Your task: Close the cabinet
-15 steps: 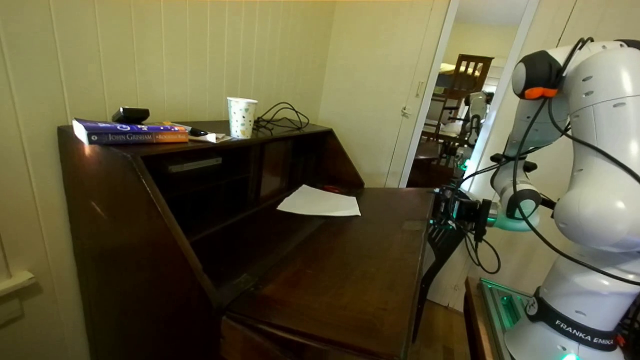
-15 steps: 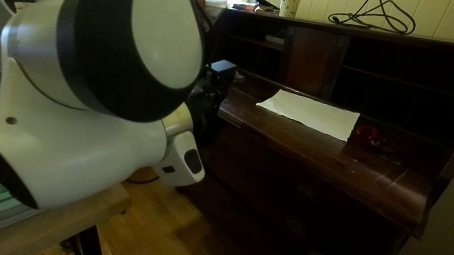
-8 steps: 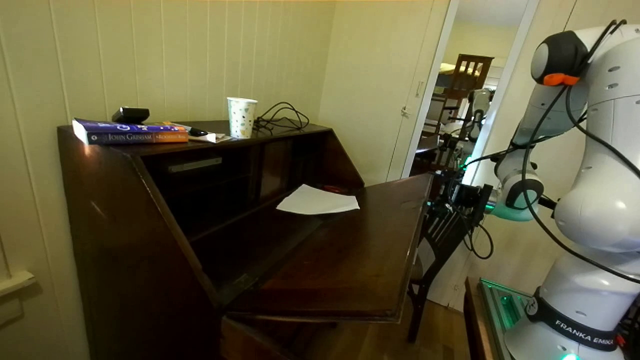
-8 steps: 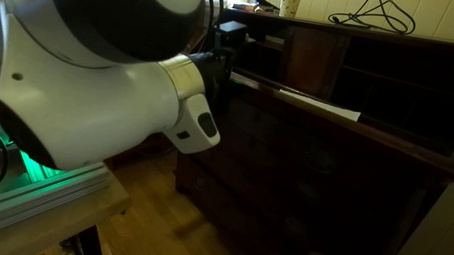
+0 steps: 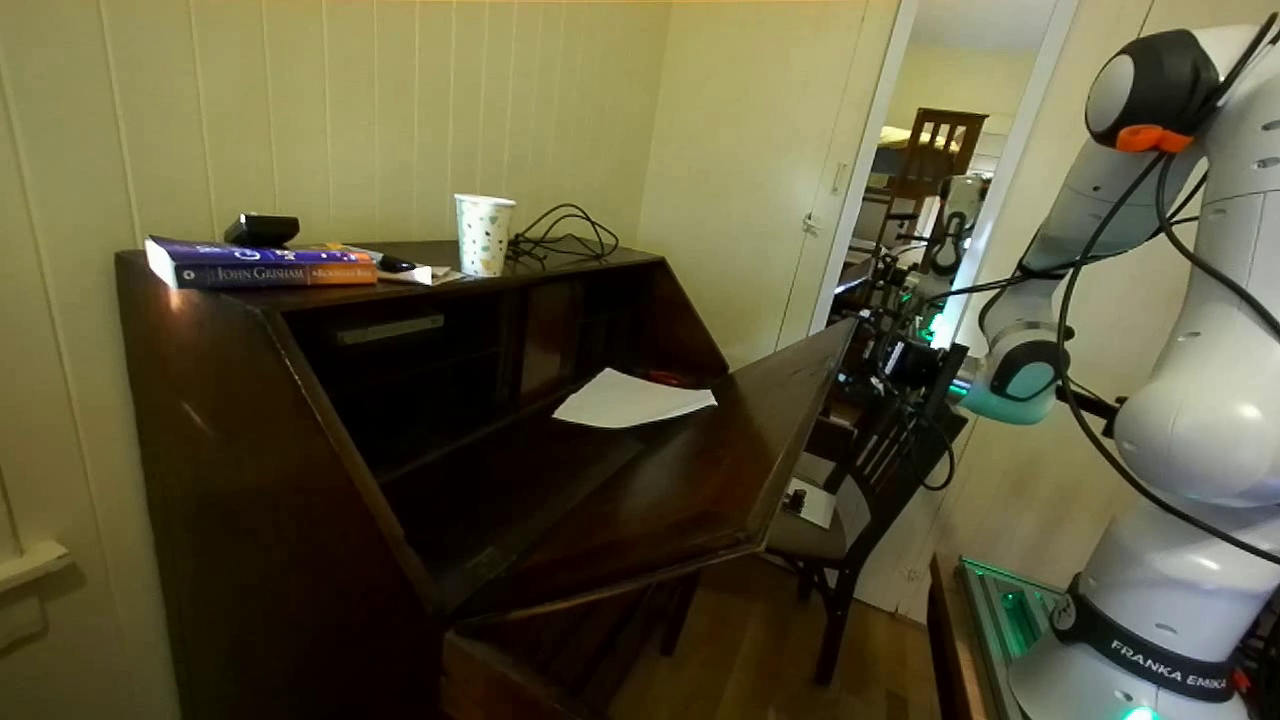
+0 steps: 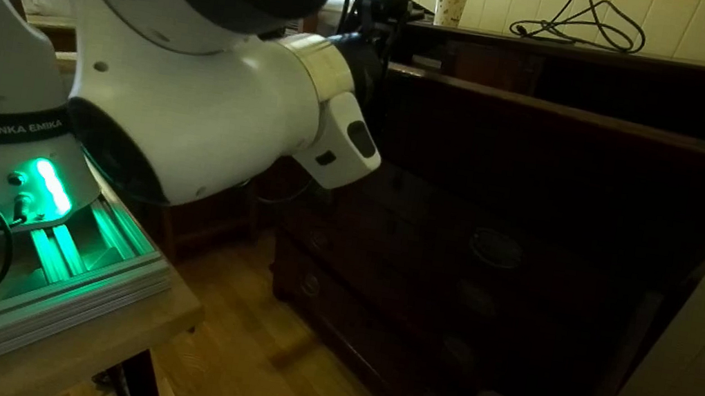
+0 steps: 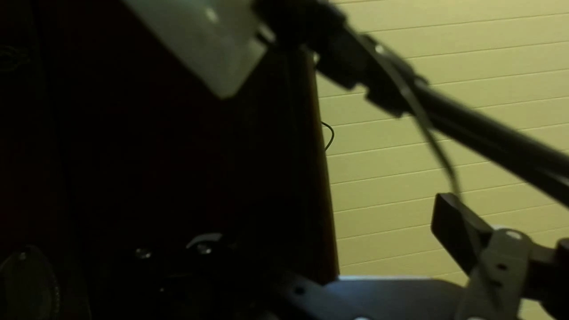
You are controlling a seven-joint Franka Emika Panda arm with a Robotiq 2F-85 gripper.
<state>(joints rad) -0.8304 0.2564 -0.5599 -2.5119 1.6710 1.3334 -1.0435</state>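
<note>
The cabinet [image 5: 230,450] is a dark brown slant-front desk, shown in both exterior views. Its flap [image 5: 680,490] is partly raised and tilted, with the inner compartments still showing behind it. The flap's underside [image 6: 568,160] faces the camera in an exterior view. My gripper [image 5: 860,365] is at the flap's outer edge, near the far corner. In the wrist view the gripper [image 7: 329,226] is open; one finger [image 7: 458,231] stands out against the wall, the other is lost in the dark. The flap's edge [image 7: 326,213] lies between them. Exact contact is hard to tell.
A white paper [image 5: 635,398] lies inside on the writing surface. A cup [image 5: 484,236], a book [image 5: 270,268] and a cable [image 5: 565,235] are on the cabinet's top. A dark wooden chair [image 5: 870,510] stands beyond the flap, near the arm.
The flap has swung upward from about level to a clear tilt. My gripper has risen with its edge and moved slightly toward the cabinet. The raised flap now hides the paper in an exterior view.
</note>
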